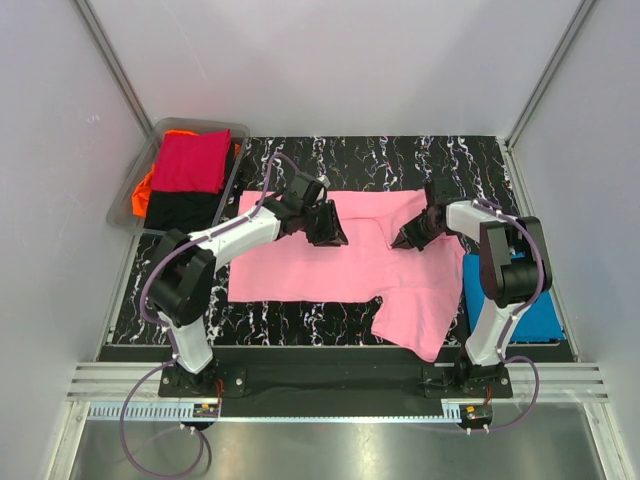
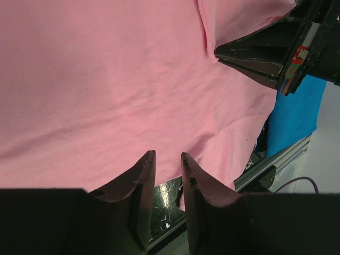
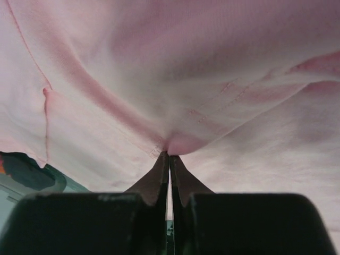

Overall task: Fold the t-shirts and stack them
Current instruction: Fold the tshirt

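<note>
Part of the black marbled counter lies under the light pink t-shirt, which is spread flat across the middle. Its near right part reaches down to the counter's near edge.

At the far left corner stands a clear plastic bin holding three folded shirts. The crimson t-shirt is on top at the far end, and the black t-shirt is at the near end. The orange t-shirt shows only as a strip along the bin's left wall and far edge.

The bright blue t-shirt lies flat at the right edge of the counter, partly hidden behind the right arm. Whether it touches the pink cloth or only lies just beside it cannot be told.

The left pincer is over the middle of the pink shirt, near its far edge. It is released: its fingers stand a little apart with nothing between them.

The right pincer is at the shirt's far right part, facing the left one and well apart from it. It is clenched on a small pinch of the pink cloth, and creases in the fabric run from that point.
</note>
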`<action>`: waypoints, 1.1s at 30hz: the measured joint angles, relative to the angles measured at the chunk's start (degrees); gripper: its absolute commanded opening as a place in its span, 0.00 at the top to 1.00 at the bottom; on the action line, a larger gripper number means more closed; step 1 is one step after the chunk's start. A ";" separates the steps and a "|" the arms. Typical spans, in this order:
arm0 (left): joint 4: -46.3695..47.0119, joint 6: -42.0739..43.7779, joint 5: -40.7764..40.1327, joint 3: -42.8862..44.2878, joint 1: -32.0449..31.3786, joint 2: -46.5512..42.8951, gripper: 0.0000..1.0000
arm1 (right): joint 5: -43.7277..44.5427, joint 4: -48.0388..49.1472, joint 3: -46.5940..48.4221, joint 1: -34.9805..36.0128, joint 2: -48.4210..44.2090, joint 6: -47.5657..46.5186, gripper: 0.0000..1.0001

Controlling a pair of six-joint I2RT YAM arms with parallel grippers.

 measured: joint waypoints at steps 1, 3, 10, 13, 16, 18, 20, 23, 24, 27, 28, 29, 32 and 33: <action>-0.02 0.00 0.02 -0.11 0.00 0.00 0.67 | -0.15 0.24 -0.31 0.24 -0.31 1.03 0.92; -0.04 0.00 0.17 -0.13 0.00 0.00 0.66 | -0.63 1.07 -1.22 0.83 -1.22 2.97 0.82; 2.71 -1.07 2.08 -0.11 0.00 0.79 0.63 | -2.82 1.20 -3.30 2.19 -4.72 2.03 0.40; 5.22 -2.29 3.52 0.79 -0.17 3.02 0.60 | -0.81 -1.18 -3.58 1.68 -9.60 -4.66 0.28; 7.32 -3.76 4.37 3.10 -1.05 6.78 0.59 | 1.40 -3.19 -3.58 -0.72 -15.63 -12.33 0.26; 8.79 -5.25 4.70 4.72 -2.12 9.53 0.59 | 2.62 -4.33 -3.58 -4.55 -19.08 -16.96 0.29; 10.10 -7.02 5.03 6.12 -3.10 12.07 0.60 | 3.72 -5.14 -3.54 -9.31 -20.55 -20.20 0.35; 12.24 -9.75 5.49 7.56 -4.24 15.34 0.60 | 5.20 -5.99 -3.54 -14.78 -20.17 -23.65 0.37; 13.03 -10.62 5.60 7.78 -4.50 16.33 0.59 | 5.46 -6.43 -3.54 -15.65 -19.80 -24.65 0.37; 15.39 -13.14 5.60 7.96 -4.81 18.67 0.57 | 5.49 -7.32 -3.30 -16.04 -18.12 -26.82 0.35; 15.82 -13.88 5.57 8.04 -4.81 19.39 0.57 | 5.44 -7.58 -3.10 -16.04 -17.33 -27.32 0.35; 16.11 -14.51 5.53 8.33 -4.81 20.15 0.56 | 5.35 -7.58 -2.95 -16.04 -16.52 -27.89 0.35; 17.38 -15.78 5.40 9.88 -4.83 22.51 0.57 | 5.07 -7.61 -2.80 -16.06 -14.40 -29.27 0.36; 17.86 -16.06 5.35 10.47 -4.83 23.23 0.58 | 5.07 -7.58 -2.80 -16.13 -13.92 -29.53 0.37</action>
